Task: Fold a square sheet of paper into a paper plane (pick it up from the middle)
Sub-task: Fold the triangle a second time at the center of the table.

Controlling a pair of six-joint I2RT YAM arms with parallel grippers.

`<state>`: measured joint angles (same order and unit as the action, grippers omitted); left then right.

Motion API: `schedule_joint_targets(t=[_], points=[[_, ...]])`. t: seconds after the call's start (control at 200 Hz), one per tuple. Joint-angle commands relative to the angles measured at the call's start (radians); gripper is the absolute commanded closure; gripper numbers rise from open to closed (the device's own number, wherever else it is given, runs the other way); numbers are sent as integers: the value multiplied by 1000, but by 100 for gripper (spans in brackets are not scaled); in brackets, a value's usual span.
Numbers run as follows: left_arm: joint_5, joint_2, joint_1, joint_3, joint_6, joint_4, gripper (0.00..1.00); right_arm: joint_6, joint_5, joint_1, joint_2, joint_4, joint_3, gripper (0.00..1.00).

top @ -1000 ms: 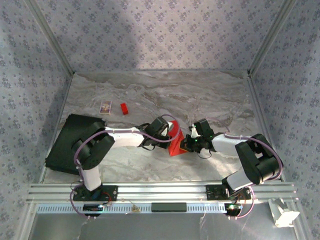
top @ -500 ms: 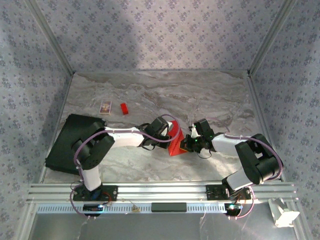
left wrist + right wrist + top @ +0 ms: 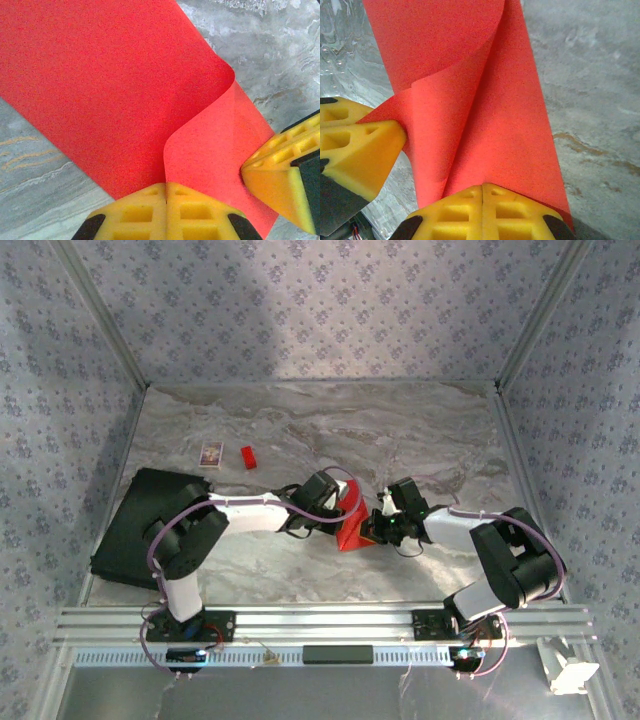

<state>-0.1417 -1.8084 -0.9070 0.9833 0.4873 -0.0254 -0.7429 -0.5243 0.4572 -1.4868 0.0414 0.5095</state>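
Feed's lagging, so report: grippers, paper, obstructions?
Copy: left gripper and right gripper shut on square sheet of paper. Sheet curled over itself. Off left, red block and card, close together.

Grey marbled tabletop (image 3: 430, 440). Lying on it: small patterned card (image 3: 210, 454) just beside small red rectangular block (image 3: 248, 457), far left; flat black rectangular pad (image 3: 130, 525), near left. Thin bright red paper sheet (image 3: 352, 532) at centre, contact with surface unclear.

Soft, even light falls from overhead, leaving a broad dim shadow on the patterned lilac back wall (image 3: 250, 310) and a faint sheen on the grey marbled tabletop (image 3: 420, 430). Close up, the thin bright red sheet of paper (image 3: 515, 130) looks grainy, darker inside its curl.
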Motion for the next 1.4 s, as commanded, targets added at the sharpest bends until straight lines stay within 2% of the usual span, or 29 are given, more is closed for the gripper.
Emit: schedule_joint_targets(t=[0.0, 1.099, 1.259, 1.394], points=[[5, -17, 5, 24, -14, -15, 100, 18, 39, 4, -27, -67, -1, 99], [7, -66, 5, 37, -26, -42, 100, 17, 37, 2, -30, -68, 4, 99], [1, -69, 5, 32, -26, -39, 100, -6, 19, -7, 11, -42, 12, 96], [-2, -70, 5, 33, -26, -39, 100, -37, -8, -8, 61, -4, 33, 97]])
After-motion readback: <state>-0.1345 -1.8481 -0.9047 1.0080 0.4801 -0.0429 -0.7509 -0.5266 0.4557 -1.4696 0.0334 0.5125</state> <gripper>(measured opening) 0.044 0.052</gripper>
